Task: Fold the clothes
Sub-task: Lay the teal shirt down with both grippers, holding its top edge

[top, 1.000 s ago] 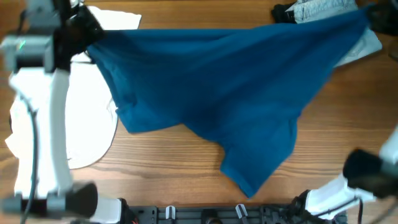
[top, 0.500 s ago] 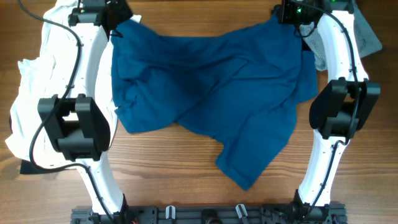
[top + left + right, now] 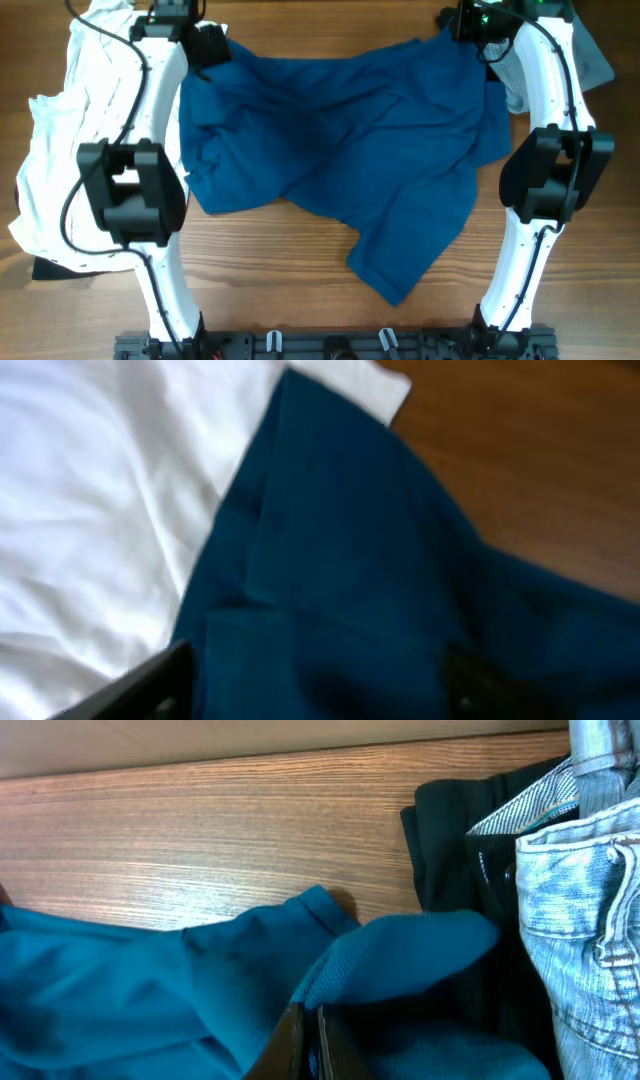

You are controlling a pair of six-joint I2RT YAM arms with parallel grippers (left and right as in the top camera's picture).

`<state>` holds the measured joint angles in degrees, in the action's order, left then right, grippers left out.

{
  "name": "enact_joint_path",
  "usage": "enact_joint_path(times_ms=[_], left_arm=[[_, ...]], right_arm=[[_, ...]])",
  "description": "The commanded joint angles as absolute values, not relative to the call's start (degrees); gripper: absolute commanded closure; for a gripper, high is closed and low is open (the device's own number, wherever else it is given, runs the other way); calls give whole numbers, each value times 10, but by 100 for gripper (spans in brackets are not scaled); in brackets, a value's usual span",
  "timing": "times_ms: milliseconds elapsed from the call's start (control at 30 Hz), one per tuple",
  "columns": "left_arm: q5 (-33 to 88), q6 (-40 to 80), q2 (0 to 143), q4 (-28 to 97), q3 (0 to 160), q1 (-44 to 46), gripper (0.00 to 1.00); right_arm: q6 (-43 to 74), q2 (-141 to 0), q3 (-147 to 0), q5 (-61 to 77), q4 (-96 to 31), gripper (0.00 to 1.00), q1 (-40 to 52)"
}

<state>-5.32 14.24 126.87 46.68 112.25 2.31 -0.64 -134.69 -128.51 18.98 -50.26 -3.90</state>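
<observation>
Teal T-shirt lay rumpled across the bench in the overhead view, with the left tool and right tool at its far corners. At the left wrist, its edge overlapped the white shirt; the jaws were open but blurred and I cannot tell whether they were moving, so a drag might pull both. At the right wrist, the jaws were pinched tight on a thin teal fold beside the jeans, which might slip

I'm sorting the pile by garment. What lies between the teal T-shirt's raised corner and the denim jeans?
A black garment fills the stretch between the teal T-shirt and the jeans; the right wrist view shows it.
</observation>
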Motion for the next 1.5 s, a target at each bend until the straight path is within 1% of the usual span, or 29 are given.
enact_joint_path(times_ms=[0,67,167,200,367,633,700,867,900,933,967,1067,1100,1267,1467], left_arm=[[-5,139,1315,470,1125,5,31],[6,139,1331,470,1125,-4,29],[7,139,1350,469,1125,-23,20],[7,139,1354,467,1125,-29,19],[48,96,1366,455,1125,-40,20],[79,94,1396,447,1125,-34,20],[79,94,1394,446,1125,-34,22],[82,94,1394,451,1125,-33,37],[86,94,1394,455,1125,-31,50],[86,94,1392,459,1125,-29,58],[86,94,1390,462,1125,-27,62],[85,94,1378,464,1125,-25,61],[85,94,1371,464,1125,-25,56],[65,94,1334,468,1125,-25,49],[66,94,1331,505,1125,-23,50]], right_arm=[[0,-1341,-1293,184,-504,96,-40],[0,-1341,-1293,184,-504,96,-40],[0,-1341,-1293,184,-506,96,-40],[0,-1341,-1293,183,-506,96,-40],[0,-1341,-1293,184,-506,96,-40],[0,-1341,-1293,177,-506,96,-40],[0,-1341,-1293,177,-506,96,-40],[0,-1341,-1293,177,-506,96,-40],[0,-1341,-1293,177,-506,96,-40],[0,-1341,-1293,177,-506,96,-40],[0,-1341,-1293,177,-506,96,-40],[0,-1341,-1293,177,-506,96,-40],[0,-1341,-1293,177,-506,96,-40],[0,-1341,-1293,177,-506,96,-40],[0,-1341,-1293,176,-508,96,-40]])
